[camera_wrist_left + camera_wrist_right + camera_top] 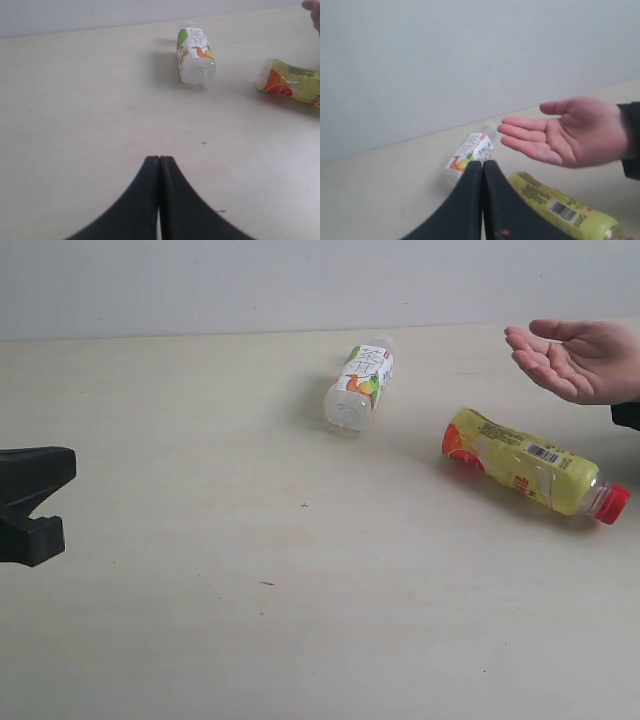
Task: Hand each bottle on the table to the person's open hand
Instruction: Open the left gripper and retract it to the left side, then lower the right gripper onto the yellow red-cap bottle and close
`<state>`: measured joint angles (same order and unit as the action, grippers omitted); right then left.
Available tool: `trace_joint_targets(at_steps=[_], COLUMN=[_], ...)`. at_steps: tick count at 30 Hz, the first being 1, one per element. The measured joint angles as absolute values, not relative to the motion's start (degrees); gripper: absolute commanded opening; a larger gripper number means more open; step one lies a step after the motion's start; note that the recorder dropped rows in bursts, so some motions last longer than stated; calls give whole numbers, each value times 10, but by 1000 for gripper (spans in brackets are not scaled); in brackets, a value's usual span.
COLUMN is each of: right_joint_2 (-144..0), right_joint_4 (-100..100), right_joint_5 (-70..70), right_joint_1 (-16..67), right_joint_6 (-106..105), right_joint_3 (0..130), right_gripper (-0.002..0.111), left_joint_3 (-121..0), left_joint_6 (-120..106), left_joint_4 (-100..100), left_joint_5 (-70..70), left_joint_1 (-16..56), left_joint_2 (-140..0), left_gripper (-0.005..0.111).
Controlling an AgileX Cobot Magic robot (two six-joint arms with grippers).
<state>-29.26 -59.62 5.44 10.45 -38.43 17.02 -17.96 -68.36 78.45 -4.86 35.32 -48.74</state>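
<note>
Two bottles lie on their sides on the pale beige table. A clear empty bottle with a white fruit label rests toward the back. To its right lies a yellow bottle with a red cap. A person's open hand hovers palm up at the far right, above the yellow bottle. My left gripper is shut and empty, well short of the clear bottle. My right gripper is shut and empty, raised high over the table.
The black end of my left arm shows at the left edge of the exterior view; the right arm is outside that view. A pale wall backs the table. A small cross mark and a dark speck sit on the tabletop.
</note>
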Motion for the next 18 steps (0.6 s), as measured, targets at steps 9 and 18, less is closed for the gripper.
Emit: trace_joint_targets(at_steps=[9,18], right_joint_2=[-495,-720], right_joint_4=[-465,-138], right_joint_5=[203,500], right_joint_1=[104,104], right_joint_6=[-388,-271], right_joint_3=[393,622], right_gripper=[0,0], left_joint_3=[-178,-178], left_joint_6=[-679,-679], left_joint_4=[785,785], left_joint_5=[-50,-50], left_joint_1=[353,353], left_joint_2=[-485,-485], left_gripper=[0,0])
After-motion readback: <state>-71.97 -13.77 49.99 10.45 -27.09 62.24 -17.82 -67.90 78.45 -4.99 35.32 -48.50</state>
